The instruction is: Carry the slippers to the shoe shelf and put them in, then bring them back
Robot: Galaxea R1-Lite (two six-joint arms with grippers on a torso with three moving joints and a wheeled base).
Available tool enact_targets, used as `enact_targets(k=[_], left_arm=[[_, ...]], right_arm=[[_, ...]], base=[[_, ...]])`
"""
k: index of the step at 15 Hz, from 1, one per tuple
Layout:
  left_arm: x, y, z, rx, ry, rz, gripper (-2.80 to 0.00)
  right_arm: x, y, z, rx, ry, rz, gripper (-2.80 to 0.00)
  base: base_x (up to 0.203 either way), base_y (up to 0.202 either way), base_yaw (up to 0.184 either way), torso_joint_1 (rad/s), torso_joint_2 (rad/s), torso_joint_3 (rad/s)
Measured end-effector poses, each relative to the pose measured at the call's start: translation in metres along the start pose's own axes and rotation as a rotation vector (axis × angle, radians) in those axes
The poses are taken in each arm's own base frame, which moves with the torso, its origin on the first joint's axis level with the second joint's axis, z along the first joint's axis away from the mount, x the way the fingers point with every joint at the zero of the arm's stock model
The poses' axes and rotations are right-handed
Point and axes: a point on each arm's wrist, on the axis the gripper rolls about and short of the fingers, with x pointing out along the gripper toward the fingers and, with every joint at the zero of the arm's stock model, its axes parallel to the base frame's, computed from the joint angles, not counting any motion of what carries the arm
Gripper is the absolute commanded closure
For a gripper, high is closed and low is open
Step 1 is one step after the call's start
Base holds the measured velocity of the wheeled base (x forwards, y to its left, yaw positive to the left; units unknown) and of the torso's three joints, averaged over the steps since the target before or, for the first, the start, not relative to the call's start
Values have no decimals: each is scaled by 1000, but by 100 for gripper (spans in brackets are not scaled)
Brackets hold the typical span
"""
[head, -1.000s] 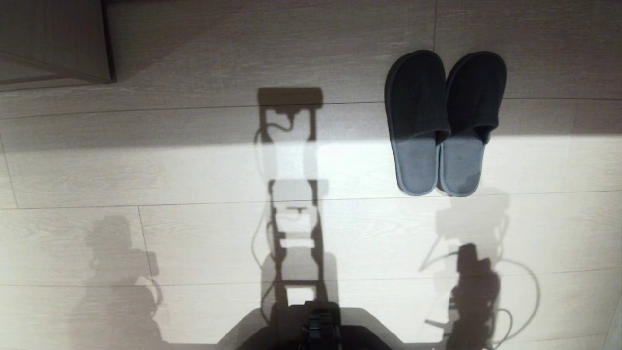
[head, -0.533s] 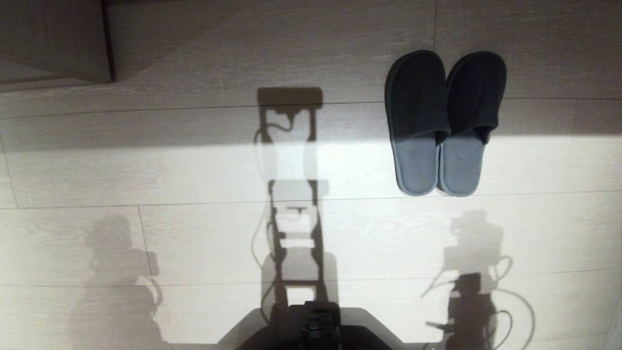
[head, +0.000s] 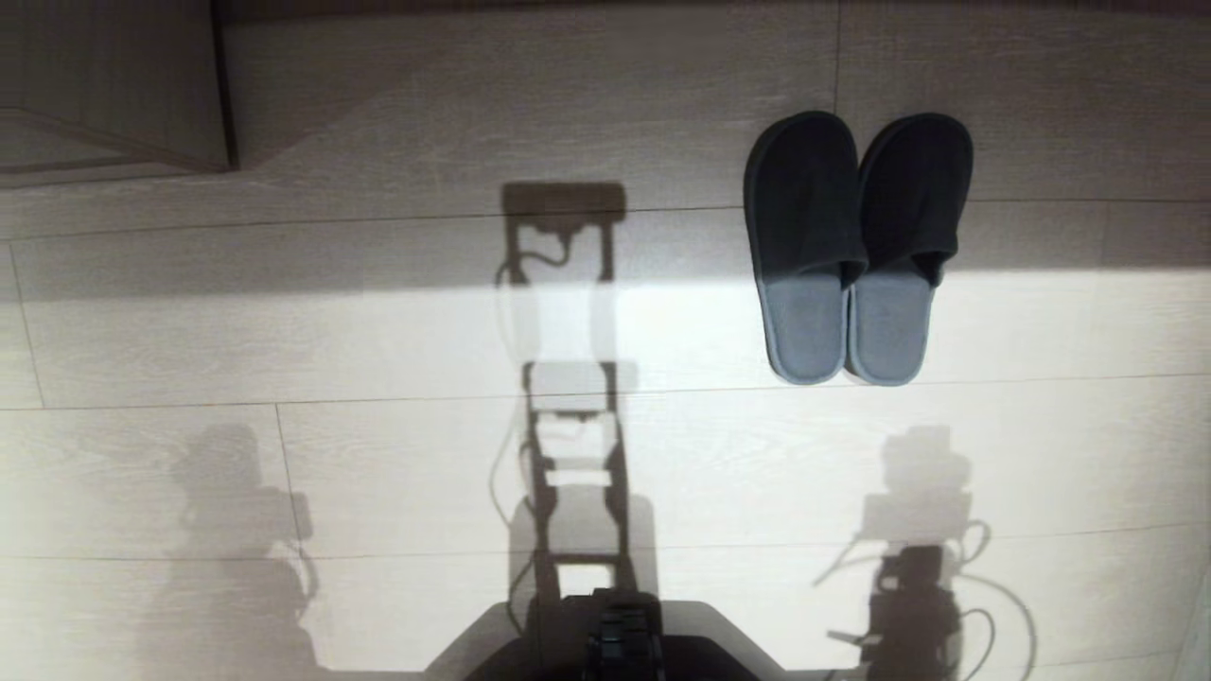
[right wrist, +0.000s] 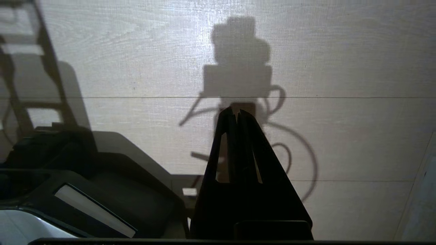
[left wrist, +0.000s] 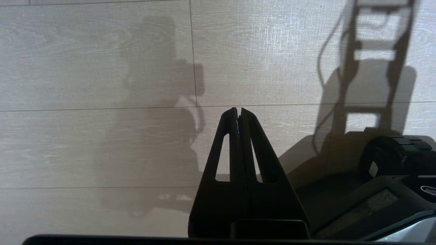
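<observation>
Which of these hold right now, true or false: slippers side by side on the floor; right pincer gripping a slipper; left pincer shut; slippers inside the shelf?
1. The slippers lie side by side on the floor. True.
2. The right pincer grips a slipper. False: it is shut on nothing, above bare floor.
3. The left pincer is shut and empty. True.
4. The slippers sit inside the shoe shelf. False: they lie on open floor, well away from it.

light: backlit, bright band | shadows: hard, on floor | focus: sharp
</observation>
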Motion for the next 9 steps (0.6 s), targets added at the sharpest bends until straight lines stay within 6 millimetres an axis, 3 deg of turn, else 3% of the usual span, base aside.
enact_targets(k=[9], left_arm=[[0, 0, 0, -1, -1, 0, 0]], right_arm=[[0, 0, 0, 0, 0, 0, 0]], base=[[0, 0, 0, 0, 3, 203]])
